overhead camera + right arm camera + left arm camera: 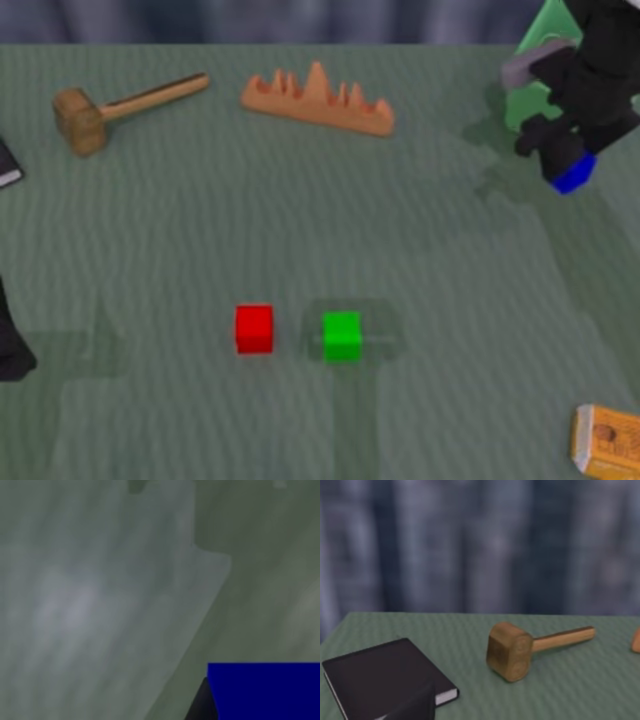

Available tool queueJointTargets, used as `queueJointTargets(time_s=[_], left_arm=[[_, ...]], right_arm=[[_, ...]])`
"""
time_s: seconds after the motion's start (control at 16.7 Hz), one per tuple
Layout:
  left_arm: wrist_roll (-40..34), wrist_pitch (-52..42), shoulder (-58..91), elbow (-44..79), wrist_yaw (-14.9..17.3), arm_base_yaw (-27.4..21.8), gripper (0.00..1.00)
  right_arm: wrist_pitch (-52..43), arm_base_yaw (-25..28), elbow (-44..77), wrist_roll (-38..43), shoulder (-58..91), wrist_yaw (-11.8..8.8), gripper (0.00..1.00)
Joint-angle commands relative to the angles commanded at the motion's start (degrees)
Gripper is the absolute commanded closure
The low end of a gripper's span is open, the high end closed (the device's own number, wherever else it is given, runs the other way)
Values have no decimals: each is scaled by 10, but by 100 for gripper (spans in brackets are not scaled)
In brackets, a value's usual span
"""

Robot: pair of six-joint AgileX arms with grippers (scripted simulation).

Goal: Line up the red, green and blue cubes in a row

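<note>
Right claw [568,165] pinches the blue cube [573,176] at upper right (carry step); next, set it beside the green cube [342,335].

I see a bright red cube [254,329], bright green cube [342,336] beside the red cube, deep blue cube [572,174], tan wooden mallet [85,116], black book [385,676], dull green table [200,230].

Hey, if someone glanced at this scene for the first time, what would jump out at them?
The red cube and green cube sit side by side, apart, at the table's centre front. At far right, the right gripper holds the blue cube above the table. A wooden mallet lies far left.
</note>
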Motion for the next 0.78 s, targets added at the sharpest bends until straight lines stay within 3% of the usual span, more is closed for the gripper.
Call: queueJointTargets(time_s=[0.42,0.78], left_arm=[[0,0,0,0,0,0,0],[0,0,0,0,0,0,0]], right_arm=[[8,17,-23,40,-15,1,100],[39,112,-142,256,-97,6,100]])
